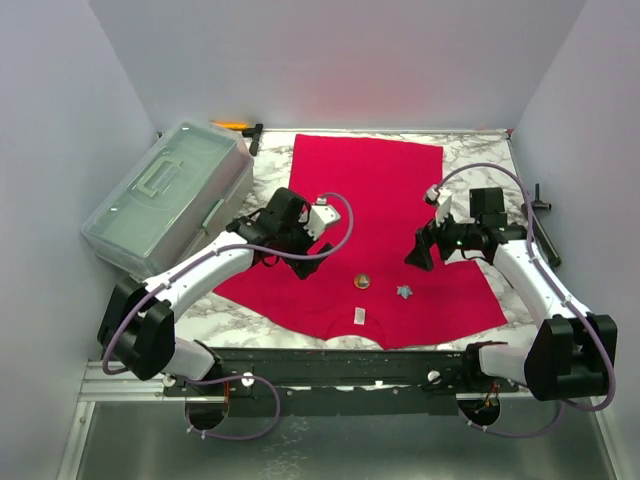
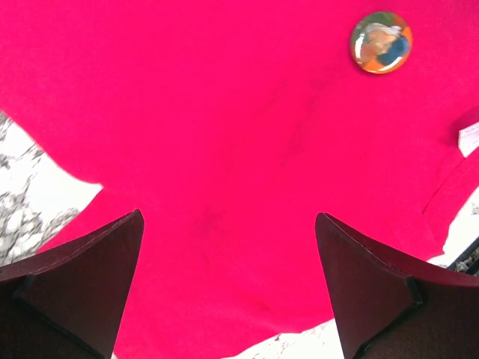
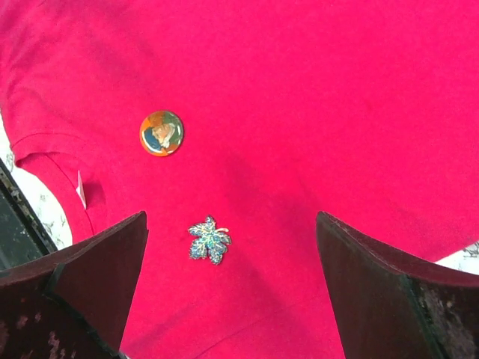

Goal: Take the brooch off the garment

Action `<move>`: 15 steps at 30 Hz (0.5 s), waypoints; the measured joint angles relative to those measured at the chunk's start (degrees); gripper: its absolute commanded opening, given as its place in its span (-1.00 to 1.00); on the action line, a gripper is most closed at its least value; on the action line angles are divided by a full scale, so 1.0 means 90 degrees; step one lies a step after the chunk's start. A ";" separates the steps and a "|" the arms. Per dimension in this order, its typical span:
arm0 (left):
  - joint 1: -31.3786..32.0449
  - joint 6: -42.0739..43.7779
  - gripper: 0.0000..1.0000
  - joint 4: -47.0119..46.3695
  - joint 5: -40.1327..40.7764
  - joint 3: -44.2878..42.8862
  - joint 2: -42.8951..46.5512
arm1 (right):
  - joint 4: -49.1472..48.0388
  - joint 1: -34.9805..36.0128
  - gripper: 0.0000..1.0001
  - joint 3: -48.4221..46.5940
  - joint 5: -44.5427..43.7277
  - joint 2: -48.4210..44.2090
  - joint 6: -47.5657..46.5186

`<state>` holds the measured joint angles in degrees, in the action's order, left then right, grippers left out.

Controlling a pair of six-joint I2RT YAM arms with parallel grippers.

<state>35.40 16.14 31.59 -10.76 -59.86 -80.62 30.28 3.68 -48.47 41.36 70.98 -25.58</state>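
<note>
The garment [image 1: 370, 200] is a bright red T-shirt spread flat on the marble table, its white neck label [image 1: 360, 316] toward the near edge. The brooch [image 1: 404, 292], a small sparkly blue-green leaf, sits on the cloth near the collar. It shows in the right wrist view [image 3: 209, 240], just left of centre between the fingers. A round orange badge [image 1: 362, 281] lies to its left. My right gripper [image 3: 231, 215] hovers open above the brooch. My left gripper [image 2: 228, 215] hangs open over bare red cloth, the badge [image 2: 381, 42] far ahead to its right.
A clear plastic lidded box [image 1: 165, 195] stands at the left of the table. A black tool [image 1: 540, 215] lies by the right wall and a small orange-handled item [image 1: 240, 126] at the back left. The arms' black mounting rail [image 1: 330, 365] runs along the near edge.
</note>
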 measured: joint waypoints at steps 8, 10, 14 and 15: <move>0.0481 0.0248 0.97 -0.0622 -0.0372 0.0034 -0.0204 | -0.0027 0.0347 0.89 0.0000 0.0175 0.0408 0.0182; 0.0600 0.0342 0.97 -0.0753 -0.0396 -0.0090 -0.0381 | -0.0046 0.0447 0.88 0.0000 0.0187 0.0563 0.0248; 0.0760 0.0347 0.96 -0.0935 -0.0753 -0.0362 -0.0712 | -0.0073 0.0697 0.82 0.0000 0.0214 0.0804 0.0340; 0.0775 0.0253 0.94 -0.0933 -0.0984 -0.0444 -0.0826 | -0.0075 0.0777 0.79 0.0000 0.0226 0.0852 0.0342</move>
<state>42.37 18.41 23.20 -19.62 -63.86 -88.05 29.61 10.68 -48.47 43.40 78.65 -22.50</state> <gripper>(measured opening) 0.987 0.929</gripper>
